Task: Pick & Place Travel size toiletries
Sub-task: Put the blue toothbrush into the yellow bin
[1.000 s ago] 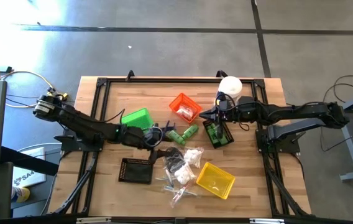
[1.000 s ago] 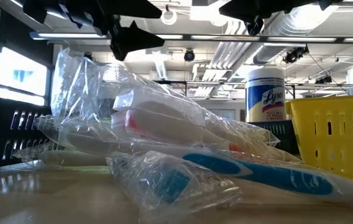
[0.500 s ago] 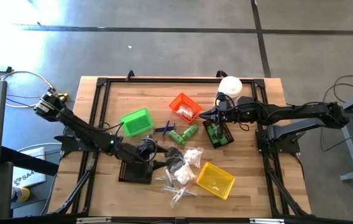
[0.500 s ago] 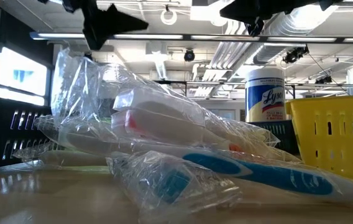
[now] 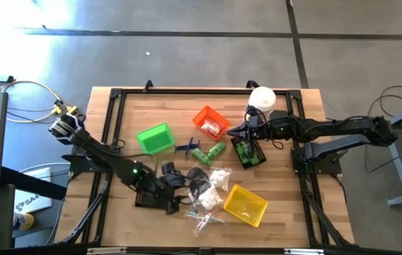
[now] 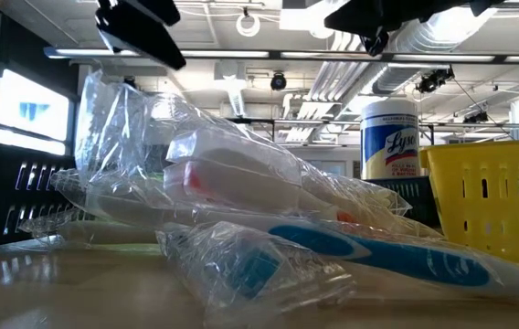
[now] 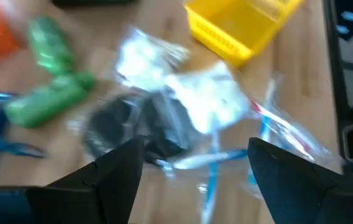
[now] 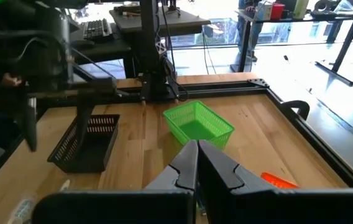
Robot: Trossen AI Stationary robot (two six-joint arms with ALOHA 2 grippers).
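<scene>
Beside the yellow bin [image 5: 245,205] your toiletries [image 5: 208,190] lie heaped, light, crinkly and probably slippery in their wrap, so your left gripper [image 7: 192,163], jaws spread and empty just above, should pinch a stiff body, while the right gripper [image 8: 196,163] waits clenched.

pile access: left gripper [image 5: 176,190] hovering with fingers spread at 9 o'clock of the toiletries pile [image 5: 207,190], nothing sitting between
9 o'clock: black bin [image 5: 151,193] lying under the arm
4 o'clock: yellow bin [image 5: 245,205] crowding the pile
12 o'clock: green tubes [image 5: 209,152], orange bin [image 5: 210,122] standing
far edge: bare table [image 5: 180,103] staying free
</scene>
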